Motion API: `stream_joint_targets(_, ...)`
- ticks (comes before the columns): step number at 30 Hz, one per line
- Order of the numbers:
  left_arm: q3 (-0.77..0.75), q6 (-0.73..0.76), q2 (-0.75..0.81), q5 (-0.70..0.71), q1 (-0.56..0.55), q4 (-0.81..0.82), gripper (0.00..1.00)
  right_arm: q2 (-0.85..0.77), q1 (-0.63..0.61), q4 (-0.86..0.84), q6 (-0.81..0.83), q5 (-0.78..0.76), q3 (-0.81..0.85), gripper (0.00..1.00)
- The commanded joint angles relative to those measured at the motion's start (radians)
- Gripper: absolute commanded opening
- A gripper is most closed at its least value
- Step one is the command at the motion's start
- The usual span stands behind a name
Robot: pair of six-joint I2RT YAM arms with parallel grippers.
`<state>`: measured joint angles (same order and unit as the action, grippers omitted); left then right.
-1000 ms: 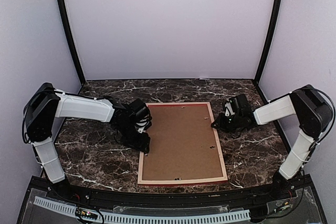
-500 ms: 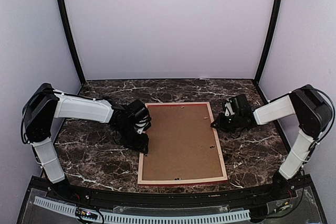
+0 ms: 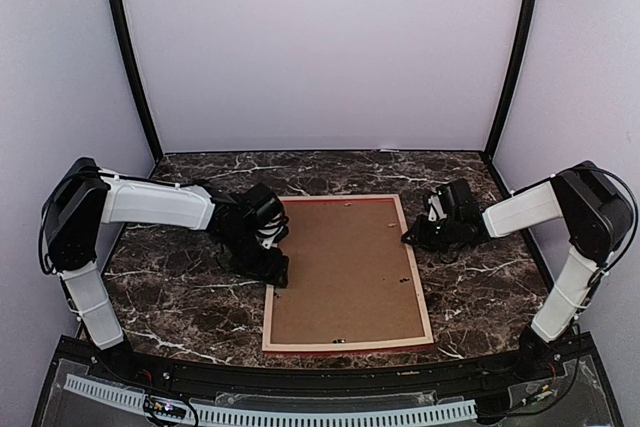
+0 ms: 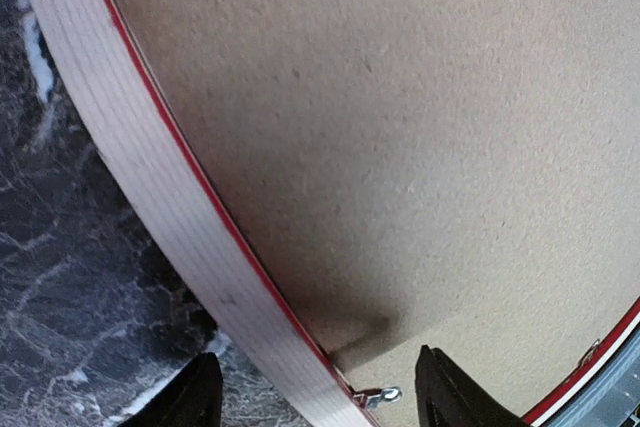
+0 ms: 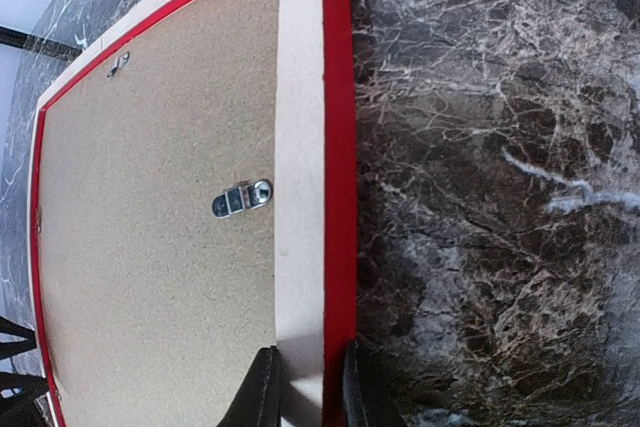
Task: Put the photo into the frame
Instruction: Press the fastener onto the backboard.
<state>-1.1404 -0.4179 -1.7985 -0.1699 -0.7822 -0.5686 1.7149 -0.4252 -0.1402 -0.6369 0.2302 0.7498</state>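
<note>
The frame [image 3: 346,345] lies face down on the marble table, pale wood back up, with a red edge showing. A brown backing board [image 3: 345,267] fills it. The photo is hidden. My left gripper [image 3: 276,274] is open and low over the frame's left rail [image 4: 150,167]. One finger is outside the rail and the other over the backing board [image 4: 400,97], by a small metal tab [image 4: 382,394]. My right gripper [image 3: 408,238] is shut on the frame's right rail [image 5: 300,147], with a finger on each side of it.
A metal turn-button [image 5: 242,197] sits on the backing board near the right rail, and another is partway along the far rail [image 5: 118,65]. Dark marble table [image 3: 180,307] surrounds the frame. Black corner posts and pale walls enclose the back and sides.
My left gripper has opened wider and shifted slightly along the frame's left rail. The right arm and the frame have not moved.
</note>
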Motion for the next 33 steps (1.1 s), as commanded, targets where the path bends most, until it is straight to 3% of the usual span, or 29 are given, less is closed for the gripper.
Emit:
stream_joint_targets(1,-0.035,0.009,0.032,0.020,0.038,0.043,0.68,0.057,-0.004,0.116,-0.021,0.031,-0.016,0.00)
stream_joint_targets(9,-0.071,0.036,-0.003,0.038,0.118,0.112,0.69,0.074,-0.020,0.128,-0.013,0.035,0.016,0.00)
stream_joint_targets(19,-0.225,0.092,-0.116,0.033,0.239,0.124,0.71,0.085,-0.030,0.127,-0.008,0.034,0.030,0.00)
stream_joint_targets(33,-0.397,0.131,-0.242,0.129,0.253,0.084,0.71,0.103,-0.033,0.115,-0.002,0.042,0.026,0.00)
